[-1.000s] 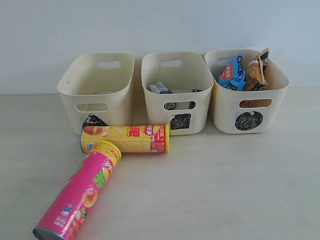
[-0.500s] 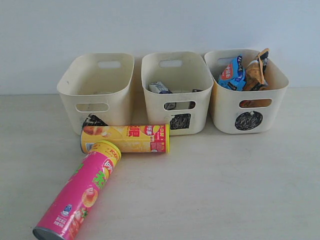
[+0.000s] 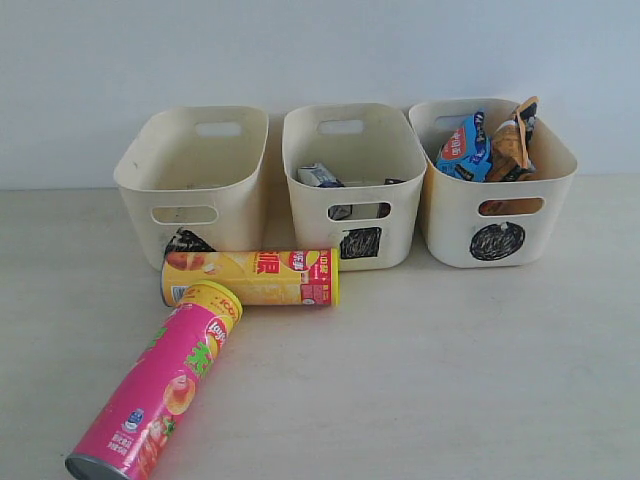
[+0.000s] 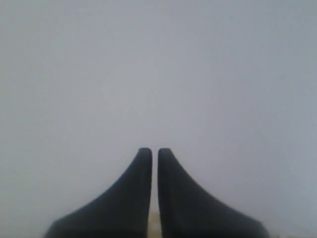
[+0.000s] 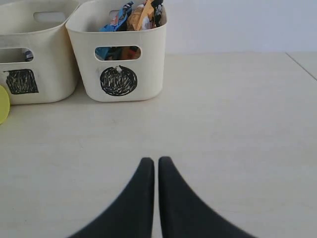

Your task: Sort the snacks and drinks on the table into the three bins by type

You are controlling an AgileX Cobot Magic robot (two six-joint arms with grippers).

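Note:
On the table [image 3: 450, 370] the yellow Lay's tube [image 3: 250, 278] lies on its side before the left and middle bins. The pink chip tube [image 3: 160, 385] lies slanted at the front left, its lid touching the yellow one. The left bin [image 3: 195, 180] looks empty. The middle bin [image 3: 355, 185], marked with a square, holds a blue-and-white carton [image 3: 320, 175]. The circle bin [image 3: 495, 180] holds the blue bag [image 3: 463, 147] and the orange bag [image 3: 510, 145]. Neither arm appears in the exterior view. My left gripper [image 4: 154, 151] is shut, facing a blank grey wall. My right gripper [image 5: 156, 161] is shut over bare table, short of the circle bin [image 5: 119, 54].
A pale wall rises behind the bins. The right wrist view shows the square bin [image 5: 34, 59] beside the circle bin, a sliver of the yellow tube's lid [image 5: 2, 104], and a table edge [image 5: 302, 64] off to one side.

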